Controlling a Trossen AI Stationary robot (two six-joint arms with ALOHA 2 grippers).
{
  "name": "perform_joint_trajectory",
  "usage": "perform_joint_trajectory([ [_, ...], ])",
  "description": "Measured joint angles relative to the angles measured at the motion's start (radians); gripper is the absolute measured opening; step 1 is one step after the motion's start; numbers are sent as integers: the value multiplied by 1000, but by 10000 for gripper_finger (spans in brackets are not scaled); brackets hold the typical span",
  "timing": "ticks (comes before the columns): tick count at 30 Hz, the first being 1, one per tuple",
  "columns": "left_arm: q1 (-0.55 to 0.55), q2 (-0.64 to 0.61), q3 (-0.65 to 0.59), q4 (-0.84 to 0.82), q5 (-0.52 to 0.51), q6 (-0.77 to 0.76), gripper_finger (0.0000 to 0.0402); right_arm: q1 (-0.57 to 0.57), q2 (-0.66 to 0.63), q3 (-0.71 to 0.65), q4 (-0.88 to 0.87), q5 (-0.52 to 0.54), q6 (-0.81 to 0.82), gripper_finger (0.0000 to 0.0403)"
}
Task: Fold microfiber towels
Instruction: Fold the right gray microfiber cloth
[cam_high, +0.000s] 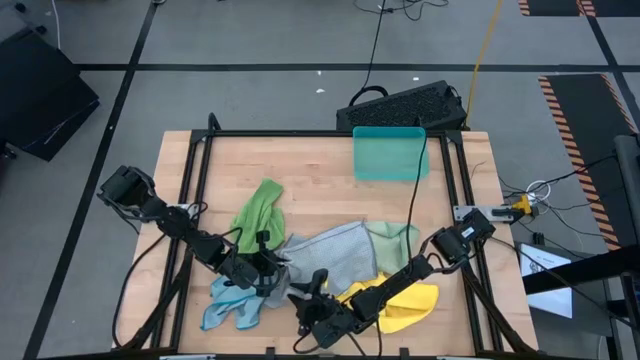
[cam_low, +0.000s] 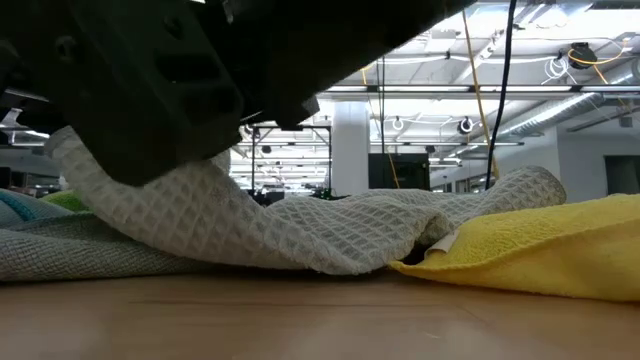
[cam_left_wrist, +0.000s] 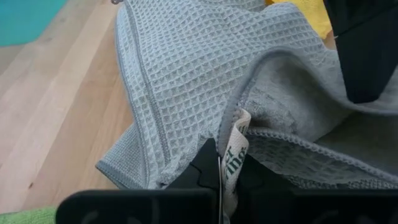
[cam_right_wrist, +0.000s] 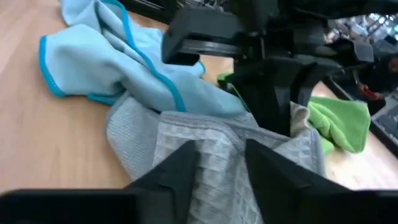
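- You're in the grab-and-spread step on the grey towel (cam_high: 330, 248), which sits crumpled in the lower middle of the high view, between the bright green towel (cam_high: 258, 207), light blue towel (cam_high: 232, 305) and yellow towel (cam_high: 400, 303).
- Your left gripper (cam_left_wrist: 219, 177) is pinched shut on the grey towel's hem, right by its label.
- Your right gripper (cam_right_wrist: 222, 163) straddles a fold of the same towel, fingers partway apart; can't tell if it's gripping.
- Next, I'd say, get that right pinch firm, then pull both corners apart so it lies flat.
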Motion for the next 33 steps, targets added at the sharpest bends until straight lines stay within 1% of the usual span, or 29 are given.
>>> perform_joint_trajectory([
  [4,0,0,0,0,2,0,8,-3,0,0,-44,-48,42,38],
  [5,0,0,0,0,2,1,8,-3,0,0,-47,-67,44,19],
  [6,0,0,0,1,2,4,6,-3,-1,0,-51,-88,45,10],
  [10,-7,-30,0,4,2,5,5,3,-41,-2,-64,-104,35,15],
  [12,-9,-59,1,3,2,12,5,11,-78,-1,-62,-98,-14,10],
  [14,-16,-95,14,-30,2,55,4,17,-120,-1,-80,-98,-69,4],
  [16,-18,-132,39,-68,2,103,4,16,-164,-1,-120,-97,-95,5],
  [18,-11,-162,64,-127,-6,141,5,8,-215,-1,-179,-73,-111,6],
  [24,19,-239,134,-269,-68,295,4,-13,-372,0,-384,-70,-134,3],
  [29,84,-323,181,-280,-105,457,3,-51,-511,-1,-554,-74,-154,3],
  [33,170,-396,200,-277,-126,562,5,-97,-609,0,-640,-79,-177,3],
])
